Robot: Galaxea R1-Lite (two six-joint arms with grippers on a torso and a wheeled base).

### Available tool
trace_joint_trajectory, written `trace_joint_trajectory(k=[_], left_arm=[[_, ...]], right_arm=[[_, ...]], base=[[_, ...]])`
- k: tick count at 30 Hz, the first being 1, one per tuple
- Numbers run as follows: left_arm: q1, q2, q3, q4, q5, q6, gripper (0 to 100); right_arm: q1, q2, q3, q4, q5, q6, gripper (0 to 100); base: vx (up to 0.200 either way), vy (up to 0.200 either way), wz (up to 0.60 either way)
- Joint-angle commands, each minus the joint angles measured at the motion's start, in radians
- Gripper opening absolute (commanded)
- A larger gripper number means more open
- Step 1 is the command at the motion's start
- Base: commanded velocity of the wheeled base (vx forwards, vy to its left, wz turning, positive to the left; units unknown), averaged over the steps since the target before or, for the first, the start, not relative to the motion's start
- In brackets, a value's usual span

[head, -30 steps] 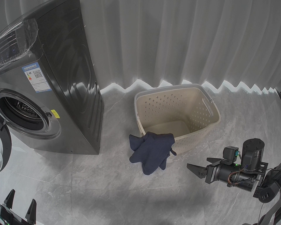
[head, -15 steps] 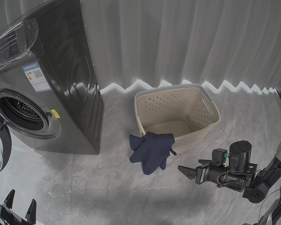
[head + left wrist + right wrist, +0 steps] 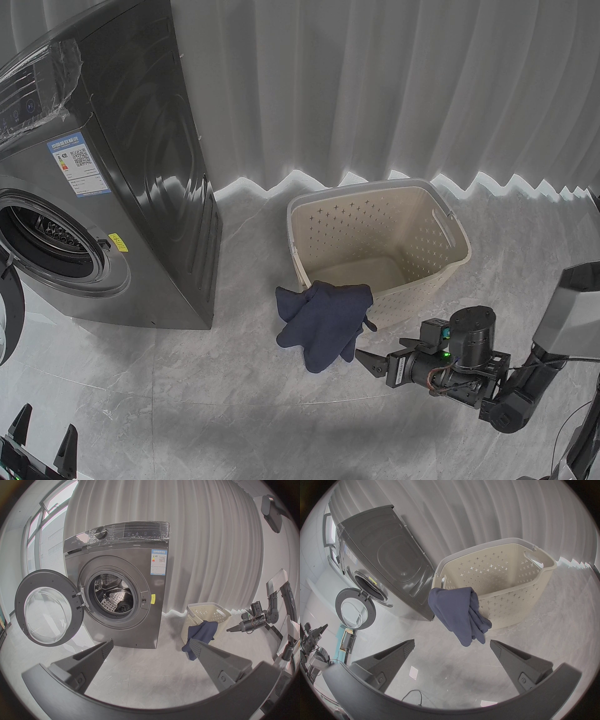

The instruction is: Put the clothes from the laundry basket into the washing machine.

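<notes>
One navy garment over the laundry basket rim — right gripper near.

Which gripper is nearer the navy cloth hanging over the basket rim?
Right. The right gripper is just beside the navy cloth, jaws open, not touching. The left gripper is far off, facing the washing machine.

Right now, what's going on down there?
The right gripper sits low, its fingers open, pointed at the dark blue cloth draped over the near rim of the beige perforated plastic laundry basket. It has not touched the cloth yet. The grey front-loading washing machine stands with its round door open and something dark in the drum. The left gripper is open, holding nothing.
</notes>
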Motion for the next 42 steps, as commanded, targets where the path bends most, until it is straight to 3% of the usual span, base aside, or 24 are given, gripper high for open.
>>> trace_joint_trajectory(k=[1, 16, 37, 38, 42], left_arm=[[0.000, -0.009, 0.015, 0.000, 0.000, -0.001, 100], [0.000, -0.009, 0.015, 0.000, -0.001, -0.004, 100], [0.000, -0.009, 0.015, 0.000, 0.000, -0.004, 100], [0.000, -0.009, 0.015, 0.000, -0.001, -0.004, 100], [0.000, -0.009, 0.015, 0.000, -0.001, -0.004, 100]], right_arm=[[-0.007, 0.109, -0.077, -0.001, -0.001, -0.002, 100], [-0.027, 0.270, -0.323, -0.001, 0.007, -0.043, 100], [-0.013, 0.320, -0.456, -0.006, 0.016, -0.040, 100], [-0.011, 0.321, -0.461, -0.010, 0.019, -0.039, 0], [-0.008, 0.333, -0.468, -0.038, 0.027, -0.037, 0]], base=[[0.000, 0.000, 0.00], [0.000, 0.000, 0.00], [0.000, 0.000, 0.00], [0.000, 0.000, 0.00], [0.000, 0.000, 0.00]])
